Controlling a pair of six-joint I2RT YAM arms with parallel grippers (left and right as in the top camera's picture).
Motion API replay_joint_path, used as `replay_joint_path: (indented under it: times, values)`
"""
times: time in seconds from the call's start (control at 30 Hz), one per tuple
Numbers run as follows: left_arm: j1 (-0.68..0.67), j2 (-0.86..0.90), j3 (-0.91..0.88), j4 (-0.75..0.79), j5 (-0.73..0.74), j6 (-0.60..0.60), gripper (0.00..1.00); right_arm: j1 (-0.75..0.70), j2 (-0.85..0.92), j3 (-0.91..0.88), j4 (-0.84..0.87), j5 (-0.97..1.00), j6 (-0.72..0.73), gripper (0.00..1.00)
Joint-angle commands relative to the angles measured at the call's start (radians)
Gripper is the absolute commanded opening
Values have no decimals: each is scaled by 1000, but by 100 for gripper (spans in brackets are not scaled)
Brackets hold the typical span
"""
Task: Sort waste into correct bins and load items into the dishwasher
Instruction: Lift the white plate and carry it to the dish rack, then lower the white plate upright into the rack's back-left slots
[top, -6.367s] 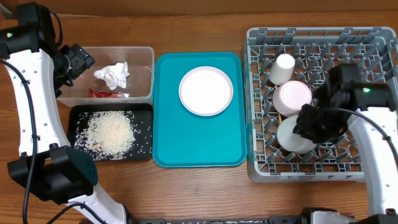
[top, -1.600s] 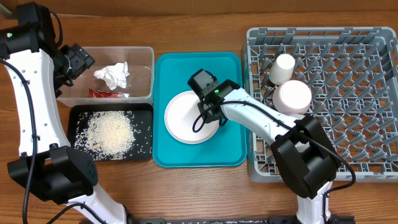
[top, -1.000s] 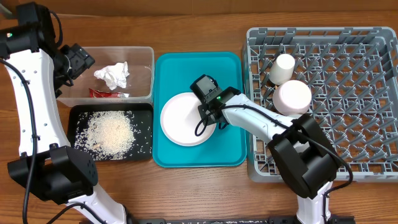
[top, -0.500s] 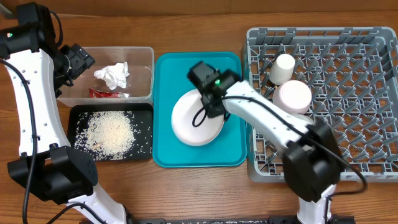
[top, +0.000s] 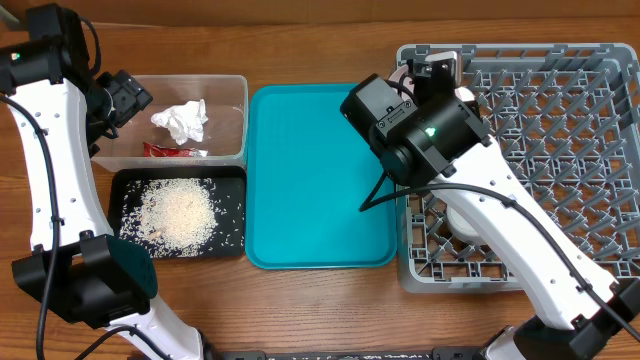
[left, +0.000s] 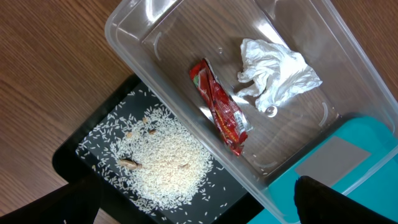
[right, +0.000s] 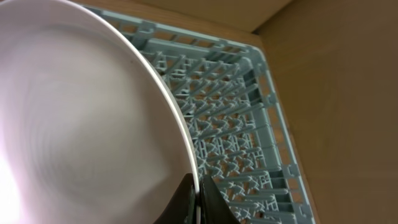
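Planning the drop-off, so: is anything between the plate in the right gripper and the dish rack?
Nothing visible does. The right gripper holds the white plate by its rim; the stretch of grey dish rack beside it shows only bare pegs. The plate hides what lies behind it.
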Motion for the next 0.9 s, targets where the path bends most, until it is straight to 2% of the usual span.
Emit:
replay_joint_path:
  times: [0.0, 0.2, 0.3, 0.57, 0.7, 0.87]
  values:
    - [-7, -4, 5, 1, -13, 12, 100, 2, 8, -3, -44, 84, 183, 4]
    - [-7, -4, 5, 1, -13, 12, 100, -19, 9, -56, -58, 174, 291, 4]
    - [-7, -4, 5, 1, -13, 12, 100, -69, 9, -84, -48, 171, 292, 4]
    - [-7, -4, 5, 1, -13, 12, 100, -197, 9, -158, 41, 52, 272, 4]
    - [-7, -4, 5, 1, -13, 12, 100, -211, 10, -161, 111, -40, 177, 4]
    - [-7, -4, 5, 1, -13, 12, 100, -210, 15, -164, 135, -59, 171, 4]
